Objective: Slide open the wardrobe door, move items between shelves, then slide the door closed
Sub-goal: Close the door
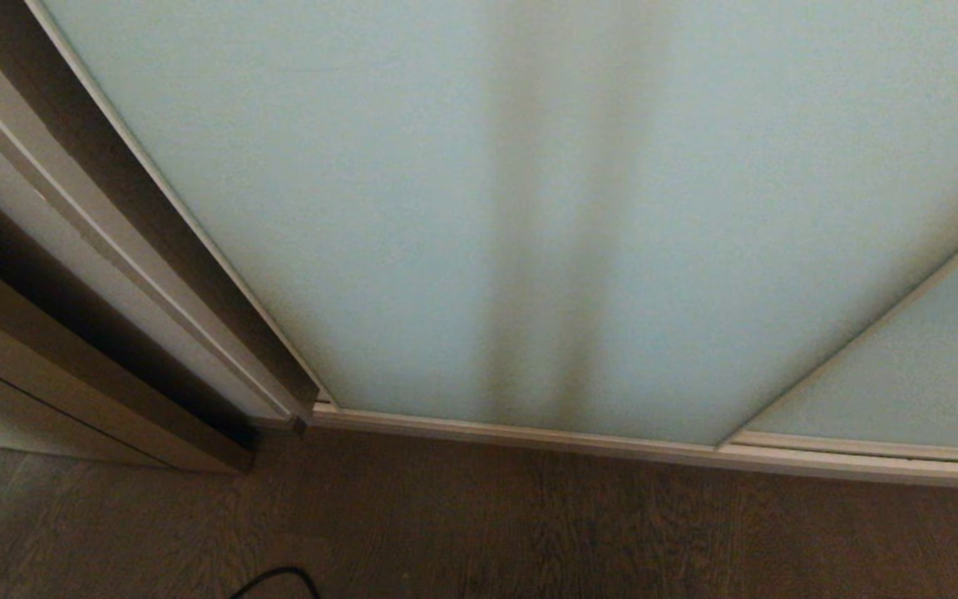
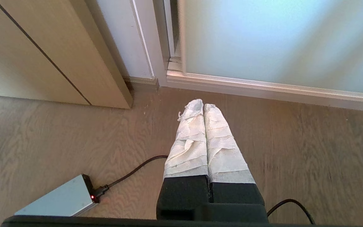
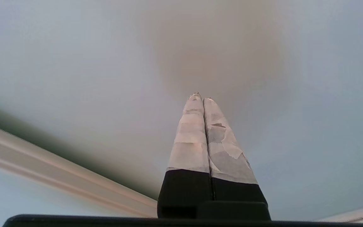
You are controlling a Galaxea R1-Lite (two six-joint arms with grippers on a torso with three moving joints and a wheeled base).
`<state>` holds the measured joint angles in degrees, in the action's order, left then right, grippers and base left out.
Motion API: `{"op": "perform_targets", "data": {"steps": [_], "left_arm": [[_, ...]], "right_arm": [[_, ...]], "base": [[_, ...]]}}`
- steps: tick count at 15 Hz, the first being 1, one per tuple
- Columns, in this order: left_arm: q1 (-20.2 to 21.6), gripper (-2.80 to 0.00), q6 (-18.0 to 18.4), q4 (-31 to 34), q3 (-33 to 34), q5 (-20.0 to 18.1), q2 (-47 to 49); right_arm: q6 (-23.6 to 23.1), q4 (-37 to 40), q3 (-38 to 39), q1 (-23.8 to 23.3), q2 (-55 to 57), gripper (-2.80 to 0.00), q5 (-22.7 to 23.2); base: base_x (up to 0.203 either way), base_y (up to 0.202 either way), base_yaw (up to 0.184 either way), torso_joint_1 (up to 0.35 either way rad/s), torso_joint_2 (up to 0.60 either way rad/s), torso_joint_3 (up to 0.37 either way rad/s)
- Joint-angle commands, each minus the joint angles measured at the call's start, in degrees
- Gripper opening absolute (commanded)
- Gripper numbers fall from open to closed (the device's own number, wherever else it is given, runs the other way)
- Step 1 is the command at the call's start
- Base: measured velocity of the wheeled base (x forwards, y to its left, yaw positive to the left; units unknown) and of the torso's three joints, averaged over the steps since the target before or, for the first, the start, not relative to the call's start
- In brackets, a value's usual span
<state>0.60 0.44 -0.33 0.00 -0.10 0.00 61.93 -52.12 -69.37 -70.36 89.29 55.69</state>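
Sliding wardrobe door: nearly shut, with the right gripper pointed at its glass

Sliding wardrobe door (image 1: 462,208): frosted pale blue-green glass in a slim cream frame, filling nearly all of the head view. It stands almost closed across the opening. Its left stile stops just short of the wardrobe's side frame (image 1: 113,249); its bottom rail runs along the floor track (image 1: 529,437). A second glass panel (image 1: 920,374) overlaps it low at the right. Long axis of the panel upright; its travel would be sideways along the track. Shelves and bag hidden behind the glass; none can be seen.

Right gripper (image 3: 201,97): tape-wrapped fingers pressed together, holding nothing. It points straight at the glass, with a soft shadow on the pane just past the tips; whether the tips touch the pane cannot be told. A cream frame rail (image 3: 58,170) crosses to one side of it, apart from the fingers. This is the nearer arm to the door, and likely the one to start the slide. The move turns on getting from the flat glass to a frame edge, since the pane itself offers no purchase.

Left gripper (image 2: 203,105): fingers likewise closed and empty, hanging low over the wooden floor (image 2: 295,157), short of the door's bottom left corner. Parked.

Also on the floor: a grey box with a red light (image 2: 61,198) and its black cable (image 2: 131,171).
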Motion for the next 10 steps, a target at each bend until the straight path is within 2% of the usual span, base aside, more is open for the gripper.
{"op": "perform_targets", "data": {"steps": [1,3,6,8,10], "left_arm": [[0.0,-2.8,0.0,0.0,0.0,0.0,0.1],[0.0,-2.8,0.0,0.0,0.0,0.0,0.1],[0.0,-2.8,0.0,0.0,0.0,0.0,0.1],[0.0,-2.8,0.0,0.0,0.0,0.0,0.1],[0.0,-2.8,0.0,0.0,0.0,0.0,0.1]], "right_arm": [[1.4,2.9,-1.7,-0.5,-6.6,-2.8,0.2],[1.9,13.9,-6.8,0.8,-11.3,-2.8,-0.9],[-1.1,26.5,-12.4,10.4,-17.9,-2.8,-7.2],[-7.1,31.6,-13.0,19.4,-21.5,-2.8,-10.8],[-16.2,36.4,-12.0,30.6,-25.3,-2.8,-17.5]], "base": [[0.0,0.0,0.0,0.0,0.0,0.0],[0.0,0.0,0.0,0.0,0.0,0.0],[0.0,0.0,0.0,0.0,0.0,0.0],[0.0,0.0,0.0,0.0,0.0,0.0],[0.0,0.0,0.0,0.0,0.0,0.0]]}}
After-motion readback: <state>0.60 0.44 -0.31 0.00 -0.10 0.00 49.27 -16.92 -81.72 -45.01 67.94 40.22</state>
